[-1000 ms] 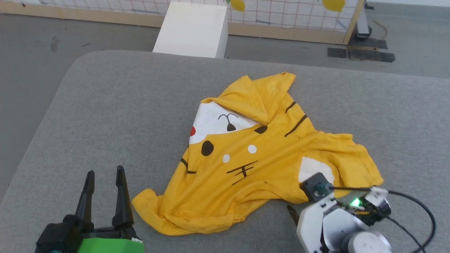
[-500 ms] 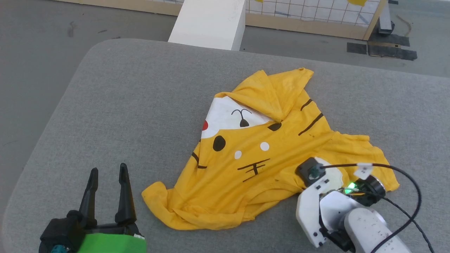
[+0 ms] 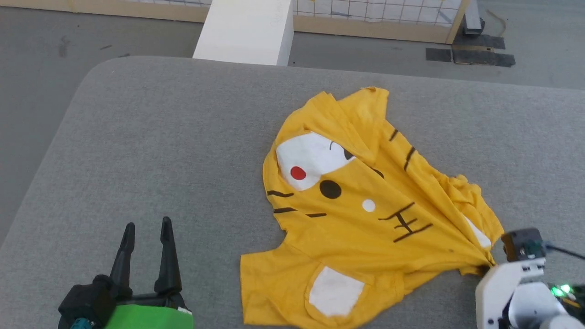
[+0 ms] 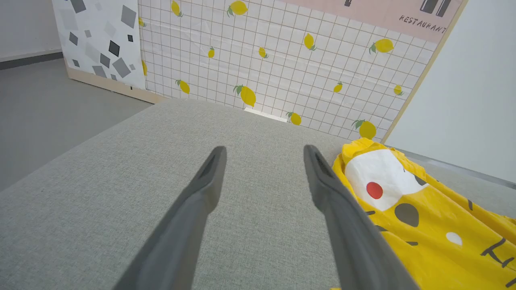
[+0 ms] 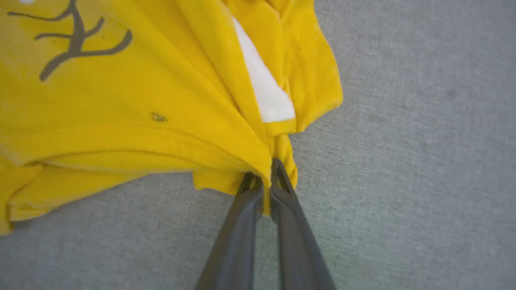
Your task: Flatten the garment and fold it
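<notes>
On the broad grey fabric-covered table (image 3: 151,137) in our head view, the garment (image 3: 365,214), a bright yellow soft cotton T-shirt printed with white patches, black lines and a red dot, lies rumpled right of centre. Its cloth is drawn in taut folds toward the lower right. There our right arm's white wrist (image 3: 512,292) sits at the shirt's edge, with the fingers hidden beneath it. Our left gripper (image 3: 147,222), two long dark fingers, stands at the lower left, well apart from the garment, jaws spread and empty. A white rectangular box (image 3: 242,32) stands on the floor beyond the table's far edge.

Along our left wrist view, the left gripper (image 4: 264,148) points across bare table, fingers wide, holding nothing. The garment (image 4: 423,217) lies to its right, before a lemon-patterned grid wall panel (image 4: 282,60).

Along our right wrist view, the right gripper (image 5: 264,173) is pinched tight on a bunched corner of the garment (image 5: 141,100). Yellow fabric is squeezed between its fingertips, and folds fan away from the grip.
</notes>
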Robot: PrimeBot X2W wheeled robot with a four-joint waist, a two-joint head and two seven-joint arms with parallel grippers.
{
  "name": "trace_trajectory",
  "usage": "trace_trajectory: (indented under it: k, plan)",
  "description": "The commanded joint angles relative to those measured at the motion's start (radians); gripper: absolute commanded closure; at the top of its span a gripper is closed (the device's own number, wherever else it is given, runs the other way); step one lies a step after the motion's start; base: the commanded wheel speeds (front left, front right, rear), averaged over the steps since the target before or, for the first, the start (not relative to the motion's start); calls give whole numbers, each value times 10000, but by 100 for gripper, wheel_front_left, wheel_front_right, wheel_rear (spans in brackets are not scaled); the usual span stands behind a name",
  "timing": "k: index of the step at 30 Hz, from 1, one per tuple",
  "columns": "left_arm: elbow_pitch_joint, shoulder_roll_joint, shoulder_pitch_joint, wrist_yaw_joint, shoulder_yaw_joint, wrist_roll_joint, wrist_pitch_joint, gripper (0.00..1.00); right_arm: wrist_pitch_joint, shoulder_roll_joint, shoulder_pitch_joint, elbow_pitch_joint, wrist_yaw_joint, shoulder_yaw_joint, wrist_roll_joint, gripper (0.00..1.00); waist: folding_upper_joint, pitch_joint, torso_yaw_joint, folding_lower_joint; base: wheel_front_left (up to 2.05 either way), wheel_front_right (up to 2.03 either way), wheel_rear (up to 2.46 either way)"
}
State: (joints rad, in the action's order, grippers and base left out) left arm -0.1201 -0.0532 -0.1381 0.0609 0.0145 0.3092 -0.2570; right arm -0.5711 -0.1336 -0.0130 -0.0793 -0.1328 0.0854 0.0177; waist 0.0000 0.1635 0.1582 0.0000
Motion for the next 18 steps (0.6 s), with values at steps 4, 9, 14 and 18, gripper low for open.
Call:
trace_trajectory:
  k: [4,9,14,18]
  plan:
    - [168,29,108,69,-19,149,-47,0,146,515,-1093,219,21,307,-209,87,0,58,-133,0,0,0,0]
    - [386,29,97,181,-68,-4,-47,0,1148,792,-1007,509,21,255,-152,0,0,-15,-241,0,0,0,0]
    - [347,29,81,194,-3,-39,-47,0,2677,828,-794,1336,21,282,1176,0,0,-182,-259,0,0,0,0]
    - [218,30,-39,209,-138,-27,-47,0,3990,830,-1018,2036,21,518,1541,0,0,-288,-235,0,0,0,0]
